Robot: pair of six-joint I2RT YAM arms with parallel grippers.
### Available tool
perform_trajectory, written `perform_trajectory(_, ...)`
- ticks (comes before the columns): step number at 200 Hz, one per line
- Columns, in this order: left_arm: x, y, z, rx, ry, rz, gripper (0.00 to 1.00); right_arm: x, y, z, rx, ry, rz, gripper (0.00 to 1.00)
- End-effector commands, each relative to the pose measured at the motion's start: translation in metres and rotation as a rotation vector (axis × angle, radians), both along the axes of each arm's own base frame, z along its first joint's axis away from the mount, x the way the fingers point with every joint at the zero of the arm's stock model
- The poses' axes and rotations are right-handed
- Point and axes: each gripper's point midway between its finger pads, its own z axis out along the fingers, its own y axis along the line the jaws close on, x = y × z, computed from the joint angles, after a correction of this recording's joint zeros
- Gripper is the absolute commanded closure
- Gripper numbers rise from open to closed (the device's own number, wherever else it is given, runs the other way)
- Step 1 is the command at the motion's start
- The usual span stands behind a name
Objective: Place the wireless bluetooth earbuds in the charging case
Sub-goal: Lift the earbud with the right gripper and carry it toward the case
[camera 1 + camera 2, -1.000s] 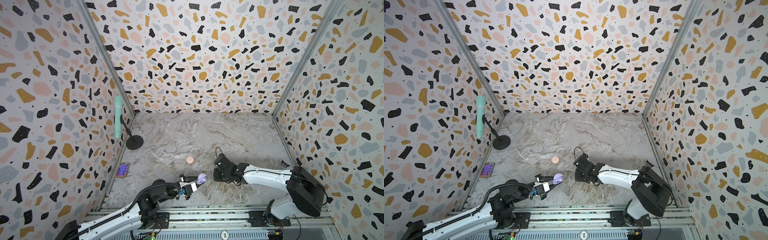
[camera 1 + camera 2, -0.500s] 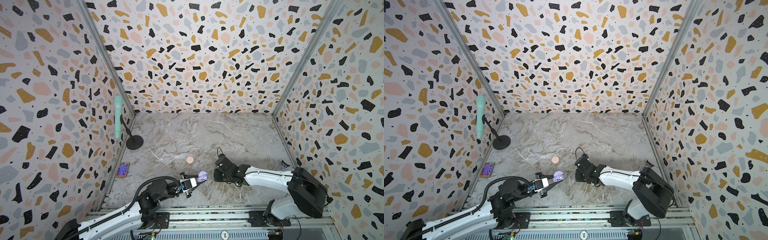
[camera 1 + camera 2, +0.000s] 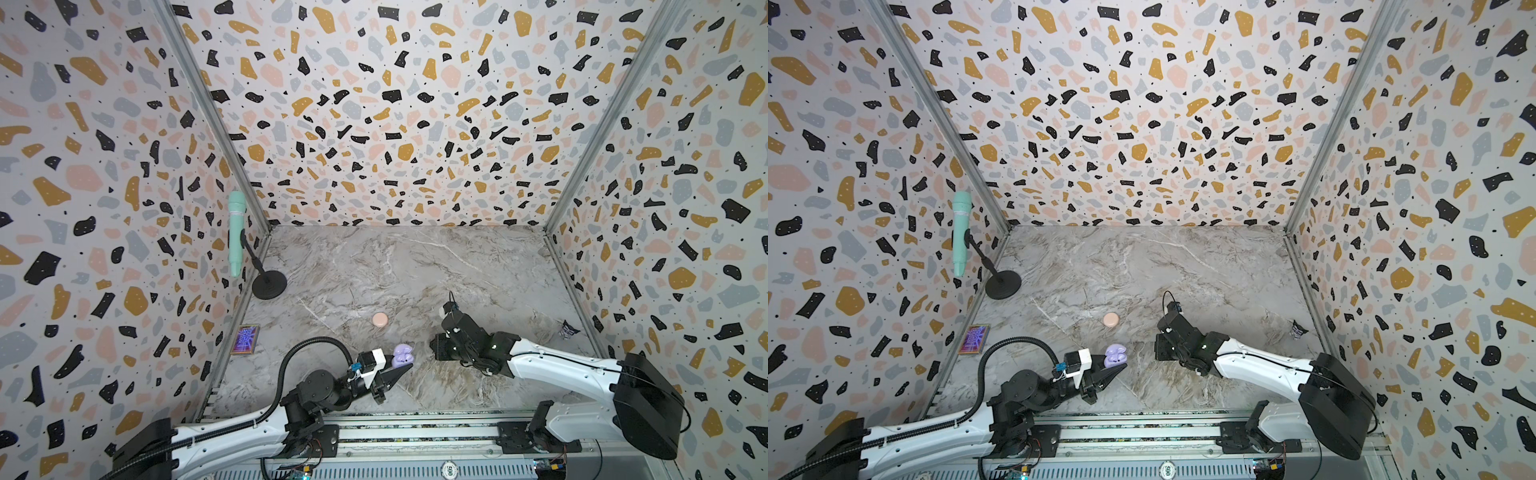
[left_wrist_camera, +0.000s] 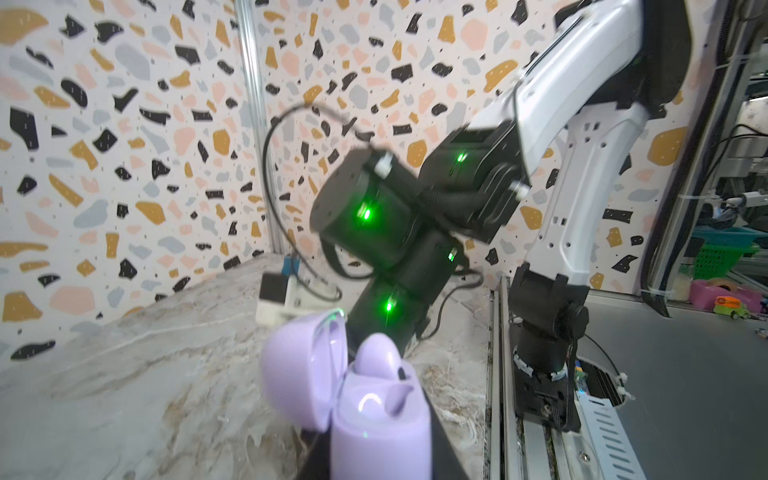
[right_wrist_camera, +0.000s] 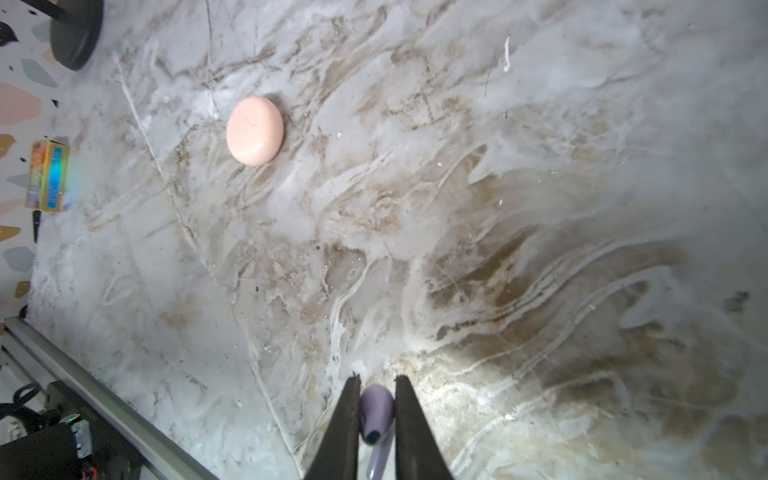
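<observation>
Right wrist view shows the fingers (image 5: 343, 419) of the right gripper (image 5: 377, 380) newly tightened on a lavender earbud (image 5: 376, 409) pinched between them, and in the left wrist view the left gripper (image 3: 400, 368) stays clamped on the open lavender charging case (image 3: 402, 354), so insertion looks next.

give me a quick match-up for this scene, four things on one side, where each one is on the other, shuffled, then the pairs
1. lavender case
2. pink case
3. lavender bud
4. mic

a. on a stand
b. in the right gripper
c. lid open, in the left gripper
d. closed, lying on the table

Pairs: 1-c, 2-d, 3-b, 4-a
</observation>
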Motion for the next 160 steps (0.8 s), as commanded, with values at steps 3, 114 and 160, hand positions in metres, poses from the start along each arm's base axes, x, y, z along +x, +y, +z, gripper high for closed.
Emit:
perform_trajectory(3,0.007,0.009,0.014,-0.121,0.030,0.053,1.00,0.004,-0.004,0.021,0.009,-0.056,0.002,0.84)
perform_trajectory(114,0.013,0.005,-0.011,-0.110,0.136,0.066,1.00,-0.005,0.020,0.110,0.138,-0.264,0.066,0.83)
perform_trajectory(160,0.014,0.002,-0.013,-0.105,0.147,0.061,1.00,-0.016,0.035,0.140,0.180,-0.326,0.104,0.83)
